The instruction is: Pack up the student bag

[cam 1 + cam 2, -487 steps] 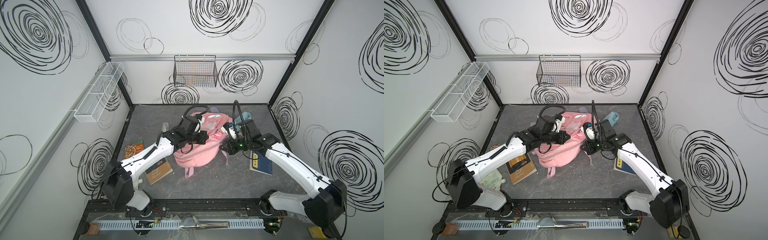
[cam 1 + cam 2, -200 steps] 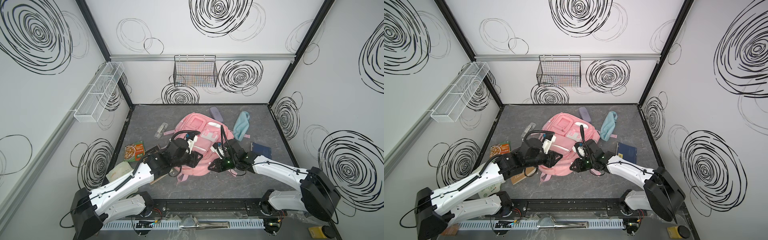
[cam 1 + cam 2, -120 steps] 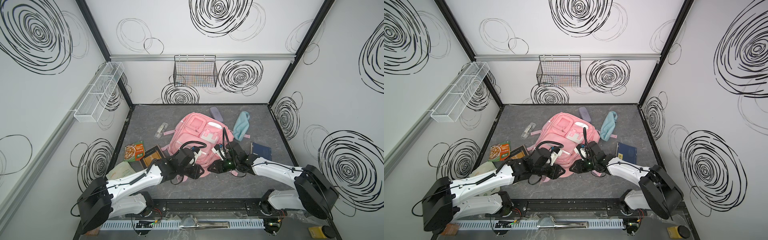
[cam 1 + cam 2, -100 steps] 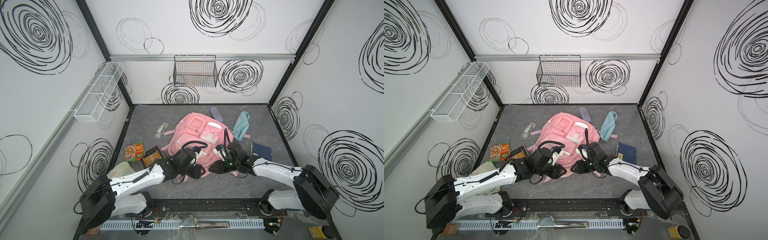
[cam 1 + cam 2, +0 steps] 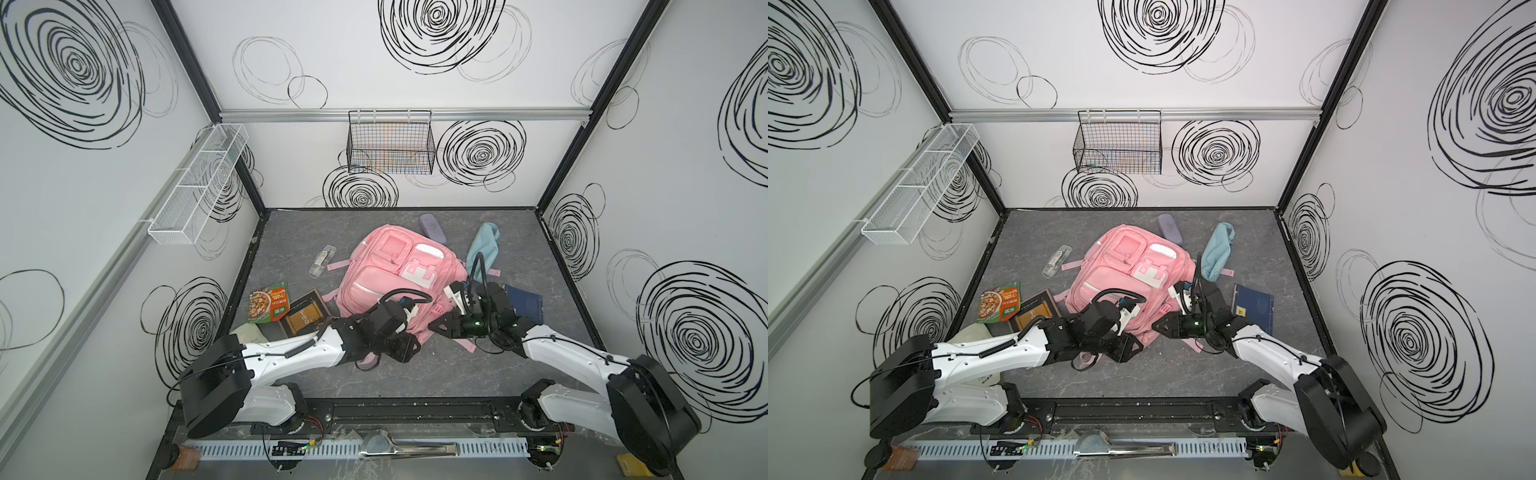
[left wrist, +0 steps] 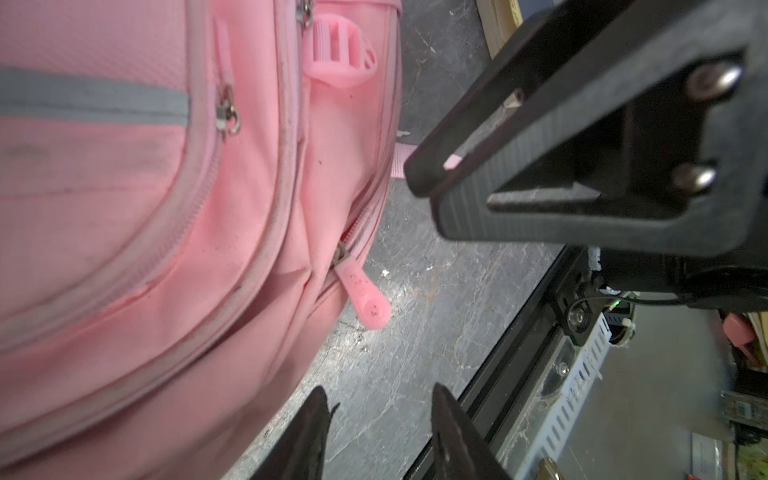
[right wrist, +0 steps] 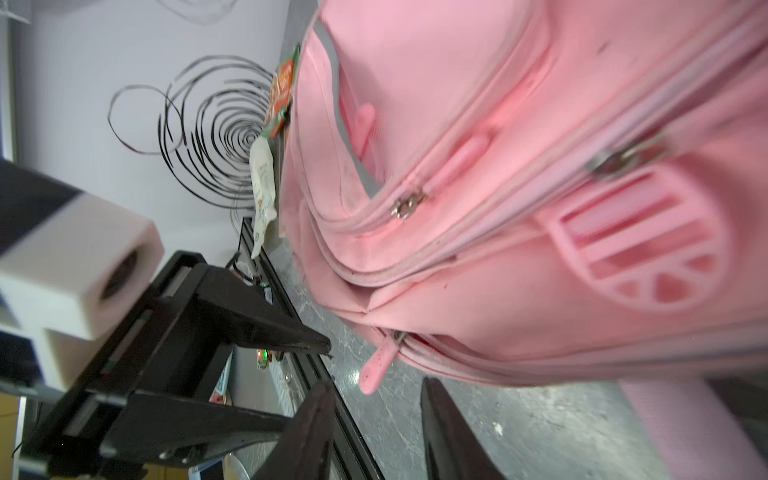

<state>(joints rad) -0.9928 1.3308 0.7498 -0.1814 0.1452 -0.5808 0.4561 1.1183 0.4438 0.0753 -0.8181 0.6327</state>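
Note:
The student bag (image 5: 386,266) (image 5: 1121,266), a pink backpack, lies front-up in the middle of the grey floor in both top views. Both grippers sit low at its near edge, tips facing each other. My left gripper (image 5: 409,347) (image 6: 380,399) is open with bare floor between its fingers. My right gripper (image 5: 436,326) (image 7: 376,388) is open too. A pink zipper pull (image 6: 365,297) (image 7: 376,365) hangs from the bag's bottom seam. Its tip reaches the mouth of the right jaws without being pinched.
A light-blue pouch (image 5: 482,249) and a grey-purple case (image 5: 432,226) lie behind the bag. A dark blue notebook (image 5: 525,307) is to its right. A brown book (image 5: 305,320), a snack packet (image 5: 269,307) and a clear tube (image 5: 322,259) lie to its left. The black front rail (image 5: 395,415) runs close behind both grippers.
Both arms came back from over the bunched-up bag to its near edge, and the bag now lies flat. On the way the grippers came down; both pairs of jaws widened.

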